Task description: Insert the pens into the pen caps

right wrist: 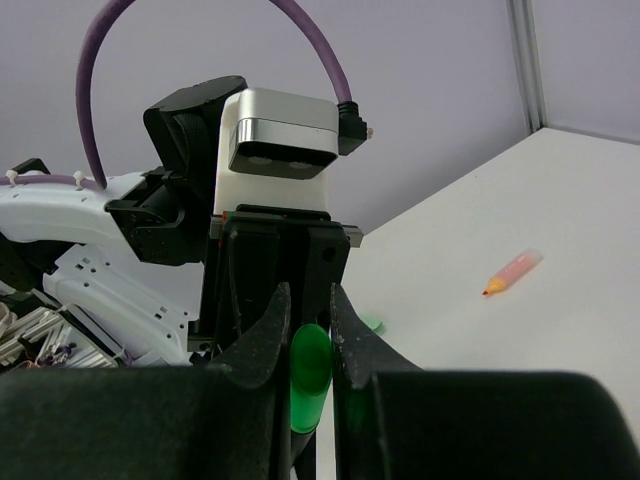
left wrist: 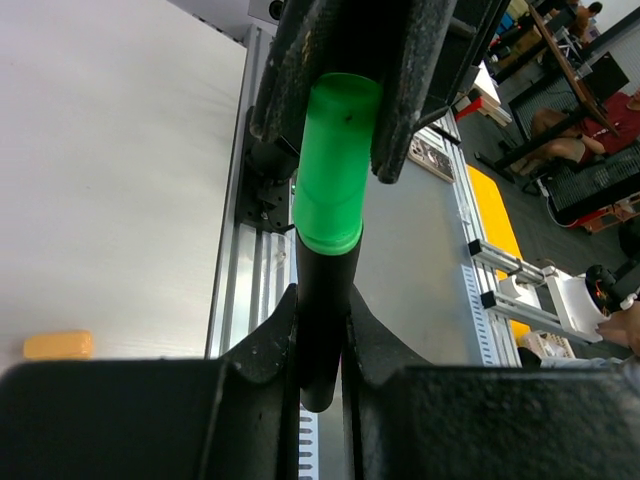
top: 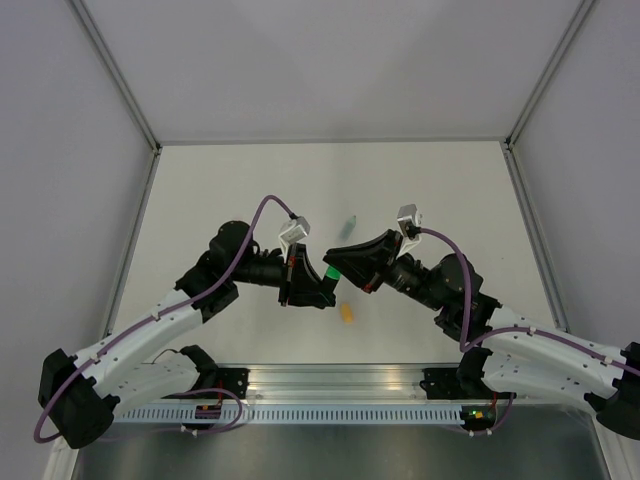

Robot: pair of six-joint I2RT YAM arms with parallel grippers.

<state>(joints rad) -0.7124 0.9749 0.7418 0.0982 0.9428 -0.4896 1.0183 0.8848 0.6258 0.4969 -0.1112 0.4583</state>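
Note:
My left gripper is shut on the black barrel of a pen. My right gripper is shut on the bright green cap, which sits over the pen's front end. The two grippers meet tip to tip above the table's near middle, the left gripper beside the right gripper, with the green cap between them. The orange-yellow cap lies on the table just in front of them, also in the left wrist view. The pale pink-orange pen lies uncapped on the table farther back.
The white table is walled on three sides by grey panels. A metal rail with the arm bases runs along the near edge. A small pale item, likely the pink-orange pen, lies behind the grippers.

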